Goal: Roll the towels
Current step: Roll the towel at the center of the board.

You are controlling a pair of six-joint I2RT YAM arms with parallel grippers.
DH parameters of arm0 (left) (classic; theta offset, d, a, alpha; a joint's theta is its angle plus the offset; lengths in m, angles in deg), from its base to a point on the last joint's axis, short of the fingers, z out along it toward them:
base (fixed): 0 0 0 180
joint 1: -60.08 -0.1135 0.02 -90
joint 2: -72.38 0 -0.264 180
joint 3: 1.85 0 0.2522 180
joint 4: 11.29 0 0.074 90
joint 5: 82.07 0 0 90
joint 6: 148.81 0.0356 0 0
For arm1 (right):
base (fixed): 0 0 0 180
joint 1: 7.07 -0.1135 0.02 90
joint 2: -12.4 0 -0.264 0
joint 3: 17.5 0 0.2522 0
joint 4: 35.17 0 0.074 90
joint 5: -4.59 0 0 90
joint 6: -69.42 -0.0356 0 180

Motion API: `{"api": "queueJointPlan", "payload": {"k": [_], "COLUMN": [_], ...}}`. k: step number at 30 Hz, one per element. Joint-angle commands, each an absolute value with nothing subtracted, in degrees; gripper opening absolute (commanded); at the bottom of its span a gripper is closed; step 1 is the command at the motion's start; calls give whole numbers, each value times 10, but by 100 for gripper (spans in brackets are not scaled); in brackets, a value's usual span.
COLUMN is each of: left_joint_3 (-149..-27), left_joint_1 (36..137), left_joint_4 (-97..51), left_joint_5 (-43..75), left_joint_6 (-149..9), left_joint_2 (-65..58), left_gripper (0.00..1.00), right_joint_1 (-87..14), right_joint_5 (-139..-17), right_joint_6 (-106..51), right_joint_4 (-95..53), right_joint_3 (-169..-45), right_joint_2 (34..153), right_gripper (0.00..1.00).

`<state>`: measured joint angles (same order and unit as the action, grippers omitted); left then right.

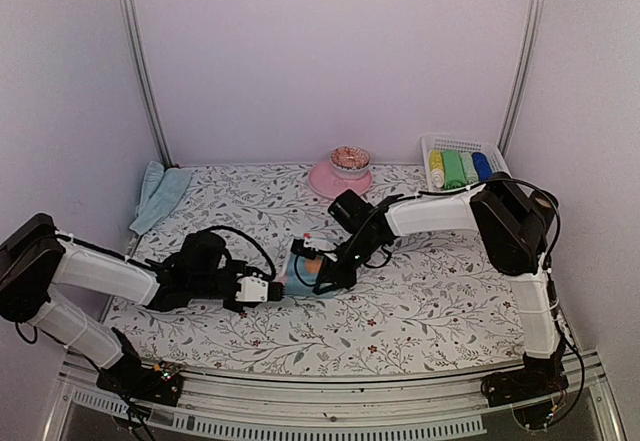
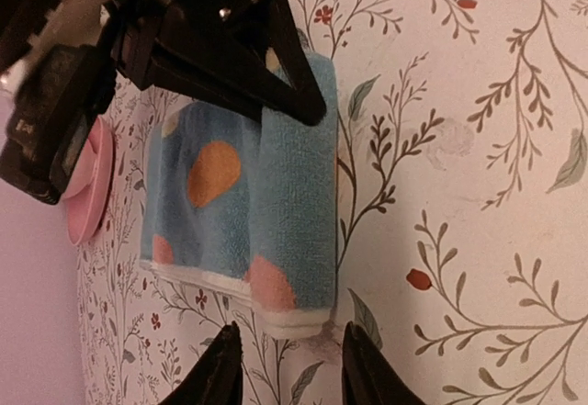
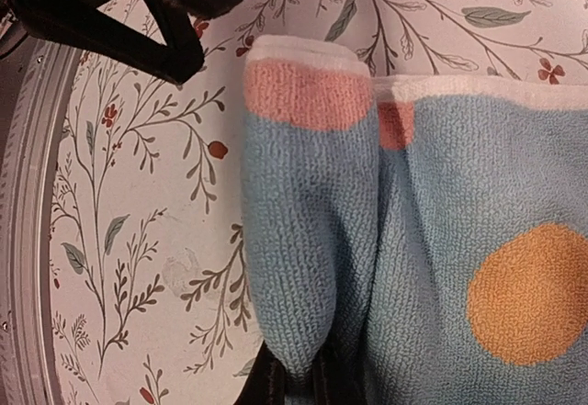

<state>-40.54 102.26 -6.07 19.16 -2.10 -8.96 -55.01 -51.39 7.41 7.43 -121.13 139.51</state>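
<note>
A blue towel (image 2: 220, 212) with orange and pink dots and a white hem lies flat on the floral table cover, its front edge rolled into a thick fold (image 2: 296, 185). From above, this towel (image 1: 303, 283) shows as a patch partly hidden by my right gripper. My right gripper (image 3: 308, 382) is shut on the far end of the rolled fold (image 3: 299, 230). My left gripper (image 2: 289, 364) is open, its black fingertips (image 2: 225, 368) just short of the roll's hemmed near end, one on each side, not touching it. More pale blue towels (image 1: 160, 193) lie stacked at the back left.
A pink plate (image 1: 325, 179) with a small bowl on it stands at the back centre. A white basket (image 1: 478, 146) at the back right holds several rolled cloths in yellow, green and blue. The metal front rail (image 3: 28, 240) runs close to the grippers.
</note>
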Motion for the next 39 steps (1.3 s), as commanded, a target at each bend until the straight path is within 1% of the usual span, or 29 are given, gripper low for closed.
{"api": "queueJointPlan", "payload": {"k": [1,8,21,32,35,39], "left_joint_3": [-386,-357,-401,-421,-425,-428], "left_joint_1": [1049,1092,1098,1098,1097,1097], "left_joint_4": [1,81,98,128,126,114], "left_joint_5": [172,131,110,44,35,24], "left_joint_6": [17,65,69,81,86,92], "left_joint_2": [-86,-113,-187,-275,-293,-307], "left_gripper": [36,36,39,40,37,25], "right_joint_1": [-534,-522,-519,-514,-511,-507], "right_joint_5": [-489,-473,-475,-472,-468,-464], "right_joint_6": [57,50,51,55,56,58], "right_joint_4": [142,168,171,173,173,175], "right_joint_3": [-1240,-1271,-1274,-1273,-1274,-1277], "right_joint_2": [1443,1464,1464,1464,1464,1464], "right_gripper": [5,4,4,4,4,4]}}
